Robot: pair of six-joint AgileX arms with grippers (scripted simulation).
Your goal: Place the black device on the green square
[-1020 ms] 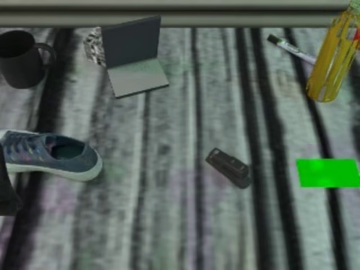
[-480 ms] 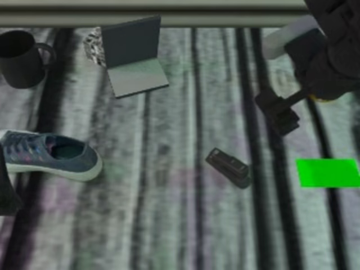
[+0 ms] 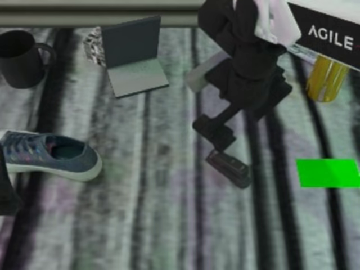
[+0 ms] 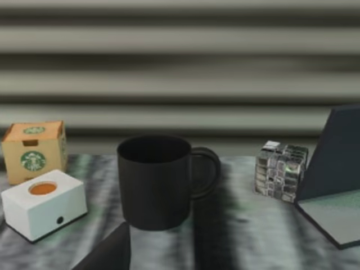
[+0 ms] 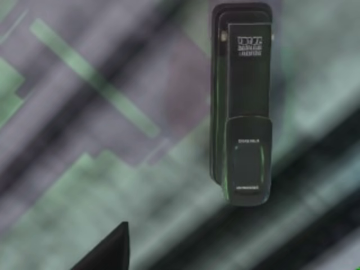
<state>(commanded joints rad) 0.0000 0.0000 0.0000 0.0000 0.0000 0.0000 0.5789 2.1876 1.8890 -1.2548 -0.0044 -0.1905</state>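
Note:
The black device (image 3: 229, 167) lies flat and slanted on the striped table, a little right of centre. In the right wrist view the black device (image 5: 241, 112) fills the frame lengthwise, and only one fingertip (image 5: 115, 244) of the gripper shows. My right gripper (image 3: 215, 130) hangs open just above and behind the device's left end, apart from it. The green square (image 3: 328, 172) lies bare near the right edge, well right of the device. My left arm (image 3: 4, 191) is parked at the far left edge, its gripper open and empty.
A black mug (image 3: 21, 56), a silver cube (image 3: 93, 45) and a dark grey mini laptop (image 3: 132, 56) stand at the back left. A blue shoe (image 3: 50, 154) lies at the left. A yellow bottle (image 3: 329, 79) stands back right, under the right arm.
My right arm has swung in from the back right, leftward and down, to just above the black device's left end. The device, the square and the left arm have not moved.

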